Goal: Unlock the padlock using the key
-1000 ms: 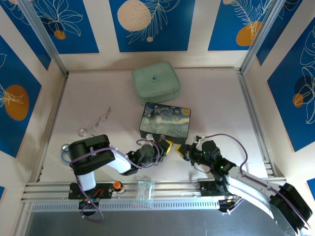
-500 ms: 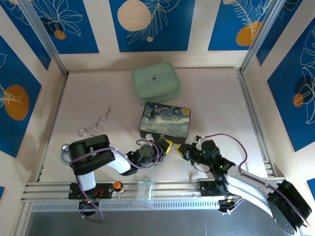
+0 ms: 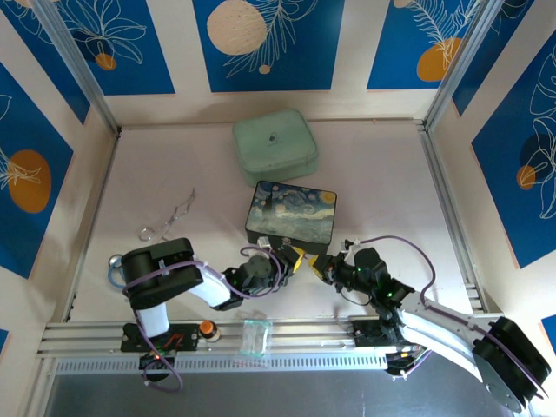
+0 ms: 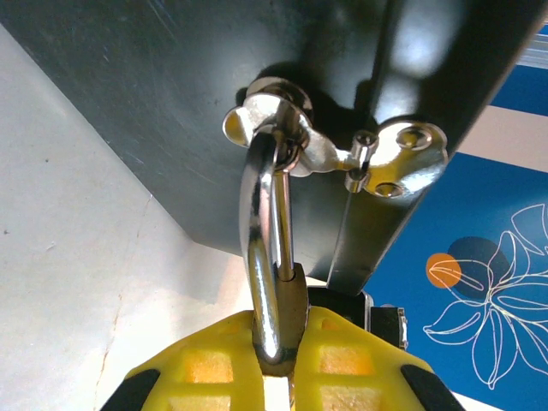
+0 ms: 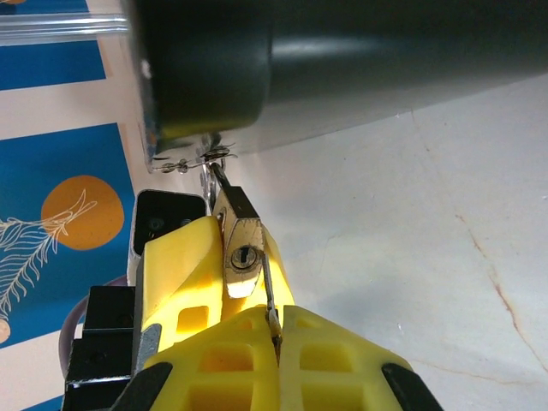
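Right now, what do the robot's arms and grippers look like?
The left arm and right arm have white links between black cylindrical joints, with thin purplish cables looping alongside. The left gripper and right gripper have chunky yellow fingers moulded with square recesses.

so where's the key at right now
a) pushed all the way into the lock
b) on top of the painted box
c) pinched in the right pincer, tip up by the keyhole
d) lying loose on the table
c: the right wrist view shows the key pinched in the right pincer, its thin blade running up beside the keyhole of the padlock, not inside it.
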